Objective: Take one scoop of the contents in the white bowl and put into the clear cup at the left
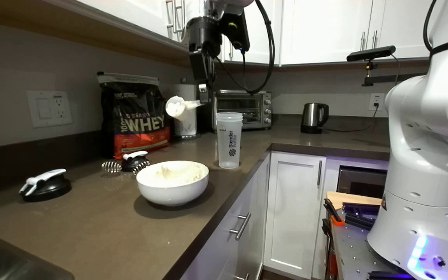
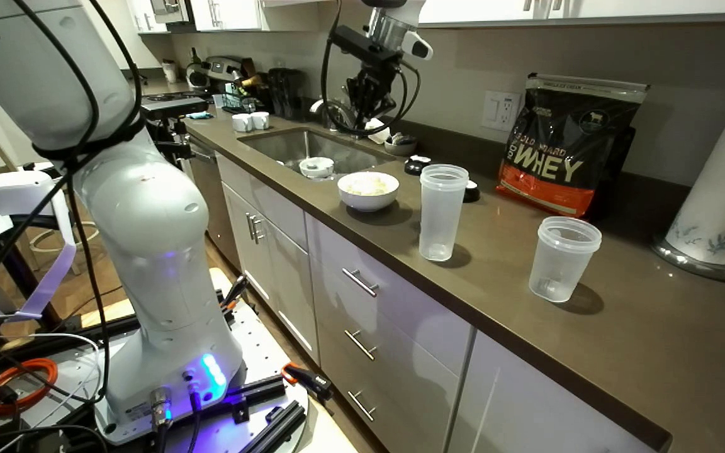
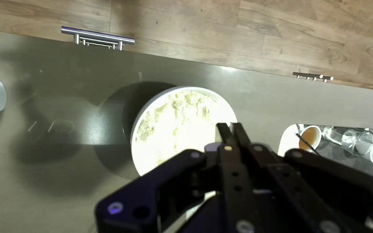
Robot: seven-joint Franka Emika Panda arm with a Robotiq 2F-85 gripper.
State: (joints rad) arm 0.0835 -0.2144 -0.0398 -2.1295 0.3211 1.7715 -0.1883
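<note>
On the brown worktop (image 1: 115, 229), near its front edge: one white bowl (image 1: 173, 192), round, shallow, glossy, upright. Content: cream powder (image 1: 181, 174), a generous mound with a broken surface.

Item, one clear cup (image 1: 229, 142), tall, lettered, upright, lidless; stands apart from the bowl on the same worktop. An exterior view also shows a shorter tumbler (image 2: 564, 259); the tall cup, left of it in that view, is taken as the intended receiver.

Item, one scoop (image 1: 184, 112), pale, loaded with what looks like the same powder. Held by its handle in the gripper (image 1: 204, 95), which is closed on it. Position: in the air well above the bowl, touching neither bowl nor cup. Its mouth appears turned partly sideways, so some of the load could be lost in carriage.

Sundries: one black whey bag (image 1: 136, 116), standing upright; one black lid with white flip cap (image 1: 52, 187), apart from the rest.

State of the work: filling the scoop and raising it clear of the bowl, judged complete. Outstanding: carriage to the tall cup, placing over its rim, tipping out. Delivery judged not yet made, though the cup's cloudy walls leave its inside uncertain. Estimate: about midway.
</note>
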